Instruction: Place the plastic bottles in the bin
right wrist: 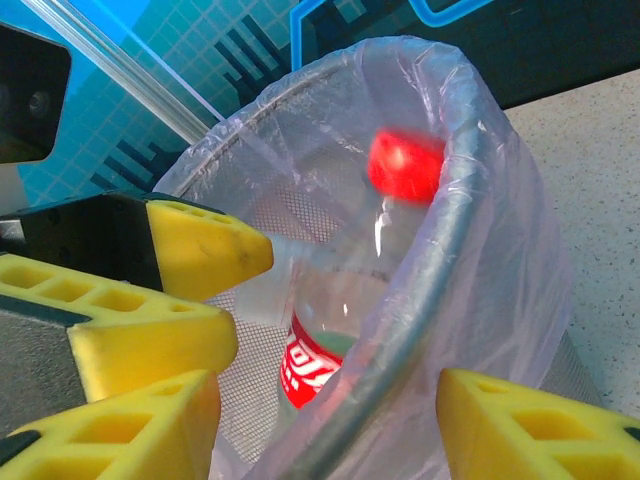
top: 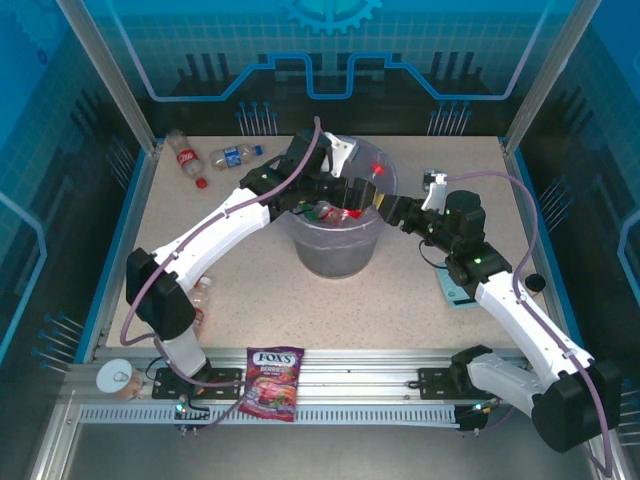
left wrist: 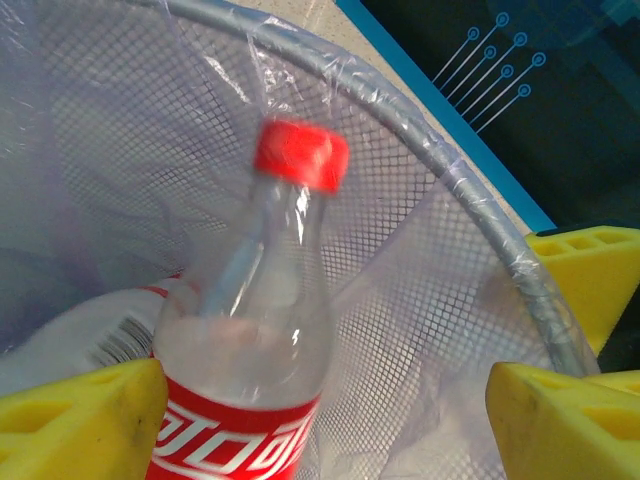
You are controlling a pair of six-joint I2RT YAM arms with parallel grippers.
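Red-capped bottle (left wrist: 265, 340) in the bin (left wrist: 480, 210) mouth — left gripper (left wrist: 325, 375) spread wide
Your bottle leans by 1 finger, unclamped; right gripper (right wrist: 328, 385) sits part-spread, bin rim between its jaws.

Robot lab cell — aluminium frame (top: 110, 70), blue panels (top: 330, 50).

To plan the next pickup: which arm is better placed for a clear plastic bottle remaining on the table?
Probably left. The red-labelled clear plastic bottle and the blue-labelled clear bottle lie at the far left corner, a third clear bottle beside the left arm's base.
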